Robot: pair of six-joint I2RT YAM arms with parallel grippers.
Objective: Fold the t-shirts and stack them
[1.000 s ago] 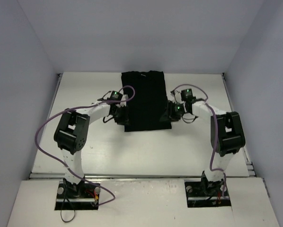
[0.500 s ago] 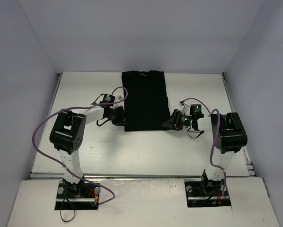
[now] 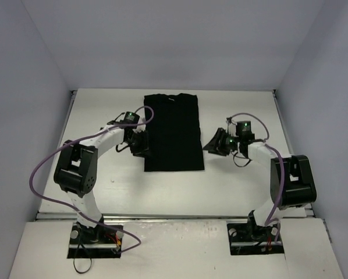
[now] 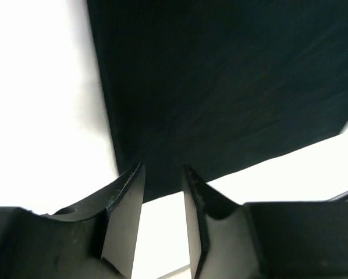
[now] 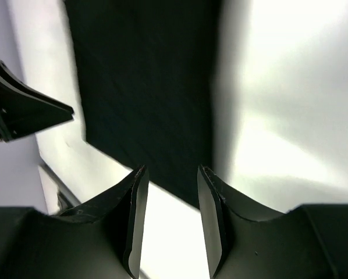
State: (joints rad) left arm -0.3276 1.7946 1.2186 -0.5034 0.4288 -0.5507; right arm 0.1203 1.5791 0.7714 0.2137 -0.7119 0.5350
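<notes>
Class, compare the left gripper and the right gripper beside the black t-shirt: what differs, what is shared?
The left gripper meets the t-shirt's left edge; the right gripper sits just off its right edge. Cloth fills most of the left gripper's view, while the right gripper's shows table either side, so it looks farther back. Both are open, holding nothing.

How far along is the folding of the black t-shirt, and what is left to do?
Done, it seems: the t-shirt lies flat on the table as a long narrow rectangle, no sleeves sticking out. In hand: nothing is gripped; the left tool is open at its left edge, the right tool open beside its right edge. Left: probably the crosswise folds, then stacking.
</notes>
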